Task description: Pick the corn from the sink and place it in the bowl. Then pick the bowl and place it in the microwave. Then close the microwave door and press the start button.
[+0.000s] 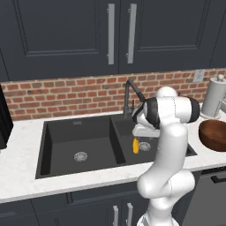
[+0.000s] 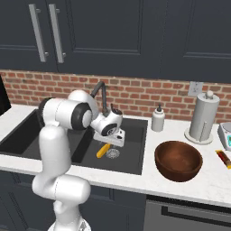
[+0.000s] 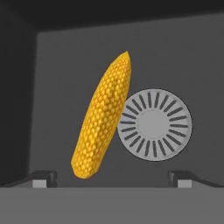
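Corn point(image 3: 103, 116) lies on the floor of the sink point(image 1: 62, 145) in its right basin, touching the drain point(image 3: 154, 124); jaws stand apart above it, so I judge they should descend squarely astride the cob's middle before closing.

Yellow corn point(image 3: 103, 118) — lying beside the sink point(image 1: 62, 141) drain.

Even, soft rendered light, sharp throughout (dim sink point(image 1: 84, 145) interior)
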### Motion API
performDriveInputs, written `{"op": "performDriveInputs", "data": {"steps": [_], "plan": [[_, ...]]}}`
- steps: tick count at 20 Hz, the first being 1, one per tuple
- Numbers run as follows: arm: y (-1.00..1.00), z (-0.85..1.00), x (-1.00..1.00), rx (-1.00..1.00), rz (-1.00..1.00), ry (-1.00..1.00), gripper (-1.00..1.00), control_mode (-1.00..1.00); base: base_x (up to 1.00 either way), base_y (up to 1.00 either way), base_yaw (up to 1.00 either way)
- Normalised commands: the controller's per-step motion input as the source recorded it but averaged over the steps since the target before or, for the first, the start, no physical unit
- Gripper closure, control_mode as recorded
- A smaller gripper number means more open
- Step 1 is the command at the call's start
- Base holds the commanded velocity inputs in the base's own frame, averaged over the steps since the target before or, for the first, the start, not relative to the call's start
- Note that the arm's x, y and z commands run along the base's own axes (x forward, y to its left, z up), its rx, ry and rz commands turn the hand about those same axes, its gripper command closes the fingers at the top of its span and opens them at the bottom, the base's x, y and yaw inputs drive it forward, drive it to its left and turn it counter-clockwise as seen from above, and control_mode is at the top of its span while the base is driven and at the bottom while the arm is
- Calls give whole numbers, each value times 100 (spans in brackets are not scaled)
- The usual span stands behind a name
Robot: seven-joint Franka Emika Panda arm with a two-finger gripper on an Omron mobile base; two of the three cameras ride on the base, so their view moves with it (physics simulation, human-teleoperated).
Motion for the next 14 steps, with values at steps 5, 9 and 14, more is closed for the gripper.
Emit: {"op": "performDriveInputs", "data": {"steps": [5, 9, 14], "plan": [[14, -24, 12, 0, 0, 0, -100, -100, 0, 0, 0], [11, -26, 10, 0, 0, 0, -100, -100, 0, 0, 0], [11, -27, 13, 0, 0, 0, -100, -100, 0, 0, 0]]}}
